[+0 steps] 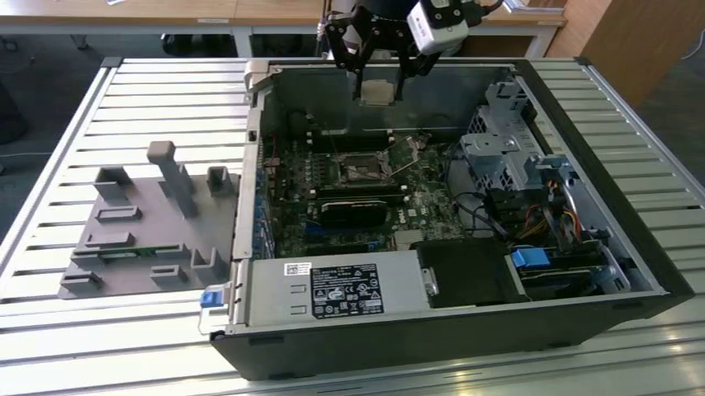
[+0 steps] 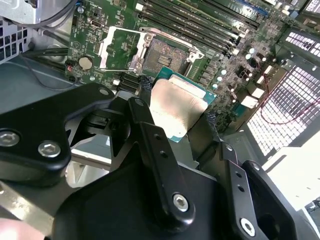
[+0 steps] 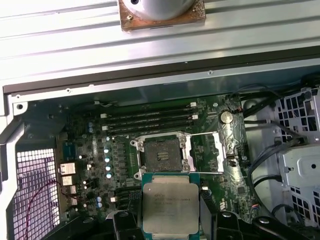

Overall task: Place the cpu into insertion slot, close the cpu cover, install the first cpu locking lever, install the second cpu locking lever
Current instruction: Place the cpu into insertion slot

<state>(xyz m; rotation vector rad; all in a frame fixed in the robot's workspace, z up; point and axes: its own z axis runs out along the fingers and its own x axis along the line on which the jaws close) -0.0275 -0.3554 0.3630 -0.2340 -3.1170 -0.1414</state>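
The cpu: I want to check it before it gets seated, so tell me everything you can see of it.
The cpu is a small, flat, square chip with a dull silvery-grey metal top bearing faint print, and a green board rim showing round it. The hand clamps it between its fingers at two opposite sides, with the metal top facing the wrist cameras. It hangs above the motherboard, apart from the open insertion slot, and is not yet seated.

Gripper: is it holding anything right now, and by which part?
Yes. The gripper holds the cpu, pinched between its fingers by two opposite side edges, with the metal top left bare.
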